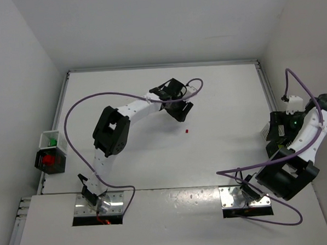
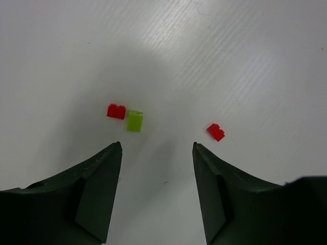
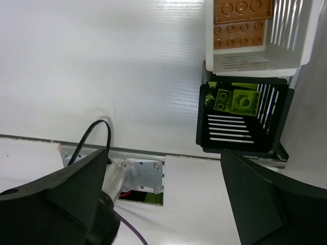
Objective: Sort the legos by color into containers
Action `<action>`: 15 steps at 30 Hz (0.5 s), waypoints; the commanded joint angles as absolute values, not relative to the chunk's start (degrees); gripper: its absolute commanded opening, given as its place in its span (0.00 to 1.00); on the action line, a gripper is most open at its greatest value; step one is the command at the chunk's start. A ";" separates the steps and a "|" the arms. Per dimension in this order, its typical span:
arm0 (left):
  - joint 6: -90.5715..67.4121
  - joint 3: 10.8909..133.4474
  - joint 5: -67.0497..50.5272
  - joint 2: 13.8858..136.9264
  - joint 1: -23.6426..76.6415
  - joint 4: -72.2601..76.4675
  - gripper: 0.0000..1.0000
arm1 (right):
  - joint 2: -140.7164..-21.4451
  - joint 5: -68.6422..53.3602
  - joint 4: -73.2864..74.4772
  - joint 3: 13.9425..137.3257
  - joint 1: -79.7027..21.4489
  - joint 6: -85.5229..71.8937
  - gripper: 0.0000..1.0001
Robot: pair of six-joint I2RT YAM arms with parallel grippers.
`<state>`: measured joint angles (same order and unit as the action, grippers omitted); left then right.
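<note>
In the left wrist view, a red lego (image 2: 116, 111) lies touching a lime lego (image 2: 135, 121), and a second red lego (image 2: 215, 131) lies to the right, all on the white table just beyond my fingertips. My left gripper (image 2: 157, 145) is open and empty above them; it is at mid-table in the top view (image 1: 176, 104), where one red lego (image 1: 186, 130) shows. My right gripper (image 3: 163, 153) is open and empty at the right edge (image 1: 277, 132). Below it are a white container (image 3: 255, 62) with orange bricks and a black container (image 3: 240, 138) with lime legos (image 3: 236, 100).
At the left edge, a white bin (image 1: 45, 141) holds a green lego and a black bin (image 1: 43, 164) holds a red one. Grey metal base plates (image 1: 110, 206) (image 1: 229, 197) sit at the near edge; one also shows in the right wrist view (image 3: 143, 176). Purple cables loop over both arms.
</note>
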<state>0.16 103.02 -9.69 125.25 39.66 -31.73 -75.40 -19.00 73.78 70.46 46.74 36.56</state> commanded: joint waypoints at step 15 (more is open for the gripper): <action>16.60 103.01 -16.62 125.59 46.58 -35.86 0.54 | -74.79 -21.01 74.09 67.41 46.58 38.50 0.92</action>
